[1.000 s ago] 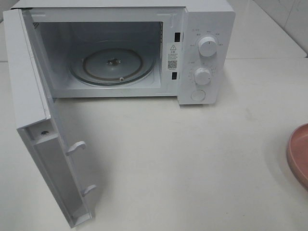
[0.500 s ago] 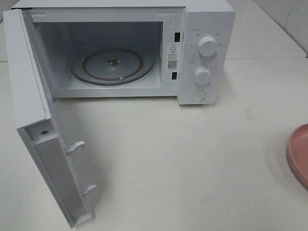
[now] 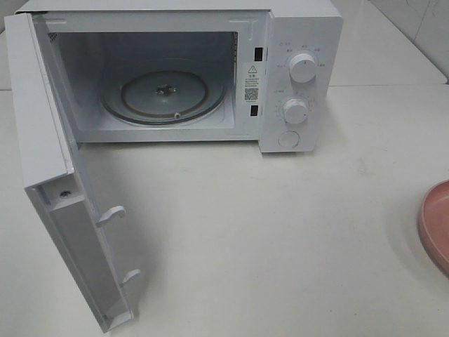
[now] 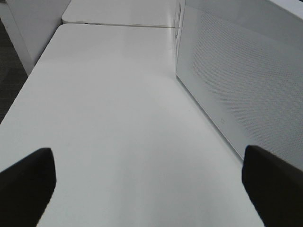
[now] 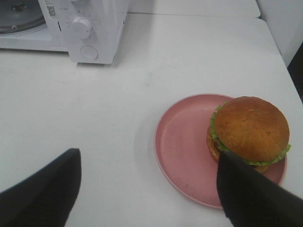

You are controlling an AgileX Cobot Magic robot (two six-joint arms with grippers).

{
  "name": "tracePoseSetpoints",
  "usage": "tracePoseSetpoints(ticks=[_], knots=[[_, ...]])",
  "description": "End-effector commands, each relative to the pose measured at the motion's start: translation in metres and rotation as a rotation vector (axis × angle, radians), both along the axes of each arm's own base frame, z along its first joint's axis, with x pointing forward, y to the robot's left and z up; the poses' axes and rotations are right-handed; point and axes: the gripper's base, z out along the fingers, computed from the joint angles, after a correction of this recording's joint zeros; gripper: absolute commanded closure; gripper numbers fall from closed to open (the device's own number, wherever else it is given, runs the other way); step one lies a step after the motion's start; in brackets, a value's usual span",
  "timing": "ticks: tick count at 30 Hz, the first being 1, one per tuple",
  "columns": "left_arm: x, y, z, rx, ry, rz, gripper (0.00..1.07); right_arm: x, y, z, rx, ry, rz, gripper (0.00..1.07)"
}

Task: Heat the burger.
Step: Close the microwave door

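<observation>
With the microwave [image 3: 175, 77] door open, your right gripper [image 5: 147, 189] hovers with jaws spread, empty, to the left of the burger [image 5: 249, 130] on the pink plate [image 5: 182, 142]; next you must grasp it, while your left gripper [image 4: 151, 182] waits wide open.

White boxy microwave [image 3: 210, 70] on white worktop [image 3: 280, 232], door [image 3: 63, 196] swung wide open, glass turntable [image 3: 163, 95] bare; pink round plate [image 3: 436, 225] well right of it.

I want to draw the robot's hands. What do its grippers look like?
Only the fingertips show. The left gripper has two plain black fingers, chunky and flat-sided, with blunt squared ends. The right gripper has two black fingers too, looking more wedge-shaped, matte and smooth. No cables, markings or arm parts are visible in any view.
</observation>
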Motion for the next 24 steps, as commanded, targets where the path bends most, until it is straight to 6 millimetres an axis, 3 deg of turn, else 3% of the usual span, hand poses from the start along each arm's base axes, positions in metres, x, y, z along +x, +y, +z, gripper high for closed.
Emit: tracePoseSetpoints(ticks=[1, 5, 24], knots=[[-0.0027, -0.0001, 0.0000, -0.008, -0.027, 0.007, 0.07, -0.0039, -0.0002, -0.0017, 0.000, -0.023, -0.021, 0.31], [-0.0027, -0.0001, 0.0000, -0.008, -0.027, 0.007, 0.07, -0.0135, -0.0006, -0.0098, 0.004, -0.043, -0.037, 0.31], [-0.0027, -0.0001, 0.0000, -0.008, -0.027, 0.007, 0.07, -0.0132, -0.0008, -0.0097, 0.004, -0.041, -0.039, 0.31]])
